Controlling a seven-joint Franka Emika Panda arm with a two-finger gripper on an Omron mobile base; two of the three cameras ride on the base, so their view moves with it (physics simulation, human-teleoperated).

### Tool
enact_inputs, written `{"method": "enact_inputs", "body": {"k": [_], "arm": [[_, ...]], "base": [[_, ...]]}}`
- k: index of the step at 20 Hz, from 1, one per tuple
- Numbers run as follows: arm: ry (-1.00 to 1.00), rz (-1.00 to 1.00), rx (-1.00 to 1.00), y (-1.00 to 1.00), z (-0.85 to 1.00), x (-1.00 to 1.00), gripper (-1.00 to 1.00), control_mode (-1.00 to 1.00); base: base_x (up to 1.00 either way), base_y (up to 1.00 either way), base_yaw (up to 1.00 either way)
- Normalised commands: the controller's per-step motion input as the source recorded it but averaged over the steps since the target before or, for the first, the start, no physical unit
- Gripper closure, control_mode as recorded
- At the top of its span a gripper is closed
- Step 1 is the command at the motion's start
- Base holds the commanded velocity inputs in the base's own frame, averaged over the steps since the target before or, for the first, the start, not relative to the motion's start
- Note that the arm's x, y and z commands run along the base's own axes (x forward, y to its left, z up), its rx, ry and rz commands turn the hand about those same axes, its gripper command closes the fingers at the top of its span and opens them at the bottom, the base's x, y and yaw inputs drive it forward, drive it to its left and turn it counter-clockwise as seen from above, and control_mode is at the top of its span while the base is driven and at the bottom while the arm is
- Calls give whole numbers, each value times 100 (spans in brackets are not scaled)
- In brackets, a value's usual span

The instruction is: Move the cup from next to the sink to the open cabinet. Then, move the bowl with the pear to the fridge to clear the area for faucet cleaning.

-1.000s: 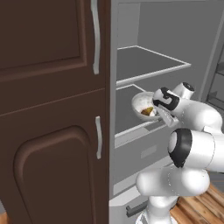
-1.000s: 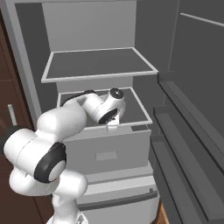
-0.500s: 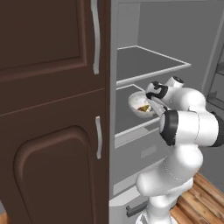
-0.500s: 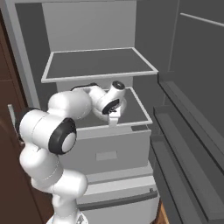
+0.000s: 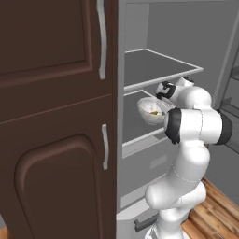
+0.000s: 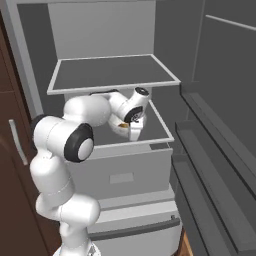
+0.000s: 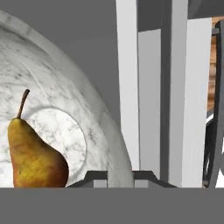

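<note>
I see the fridge [image 5: 186,42] standing open, right of a cabinet door [image 5: 56,116]. My arm reaches between its upper shelf [image 6: 115,72] and lower shelf [image 6: 155,131]. The bowl [image 5: 150,111] sits at my gripper [image 7: 119,174], over the lower shelf, above a drawer [image 6: 125,170]. The pear [image 7: 33,155] lies inside the bowl.

Both base views face the open fridge [image 6: 115,75]; hand view hugs the bowl [image 7: 65,122].
</note>
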Motion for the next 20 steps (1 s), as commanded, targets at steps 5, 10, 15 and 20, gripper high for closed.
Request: {"method": "enact_inputs", "body": {"k": [5, 10, 15, 20], "arm": [[0, 0, 0, 17, -4, 48, -100, -100], [0, 0, 0, 6, 0, -2, -100, -100], [-9, 0, 0, 0, 5, -52, -100, -100], [-19, -1, 0, 0, 66, -47, -100, -100]], "base": [[0, 0, 0], [0, 0, 0], [0, 0, 0], [0, 0, 0]]}}
